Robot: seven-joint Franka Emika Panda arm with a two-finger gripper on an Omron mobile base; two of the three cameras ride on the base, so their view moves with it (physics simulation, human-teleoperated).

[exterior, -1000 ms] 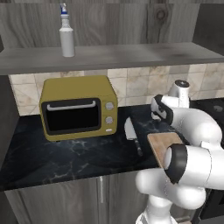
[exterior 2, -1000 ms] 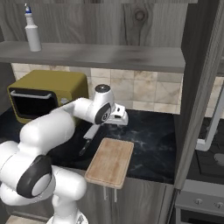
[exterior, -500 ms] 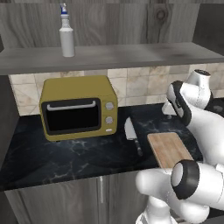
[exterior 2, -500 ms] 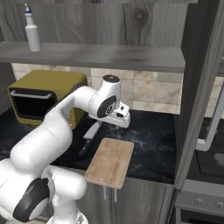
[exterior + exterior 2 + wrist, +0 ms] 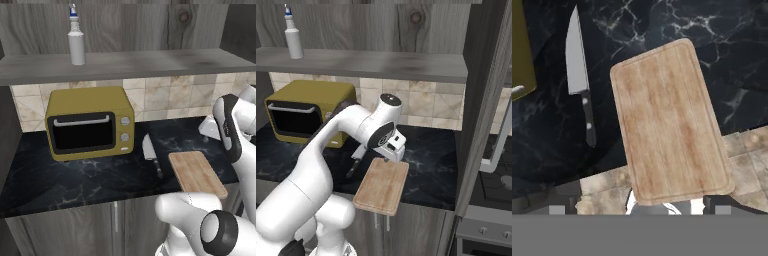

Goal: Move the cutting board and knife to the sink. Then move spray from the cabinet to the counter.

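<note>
The cutting board lies flat on the black desk, its near end poking out over the front edge, which may make it easier to grip from the side than a board lying fully on the surface. Just beside it, toward the yellow oven and not touching it, lies the knife, blade pointing to the wall tiles and dark handle toward the front. Neither has been lifted yet, so the first part of the job looks barely begun.

The arm reaches over from the base and hangs the claw above the far end of the board, the hand camera looking straight down on board and knife together. That reads like a lining-up pose for a pick, most likely of the board, since it sits in the middle of the hand view. Whether the claw is wide or narrow I cannot tell: the fingertips are lost at the bottom of the hand view and the base views show only the wrist's bulk.

The spray stands upright on the shelf of the wall cabinet, above the oven and well apart from the arm; it waits for the second half. A sink is not clear here; the grey bar at the right edge of the right base view is a door handle, not a faucet.
</note>
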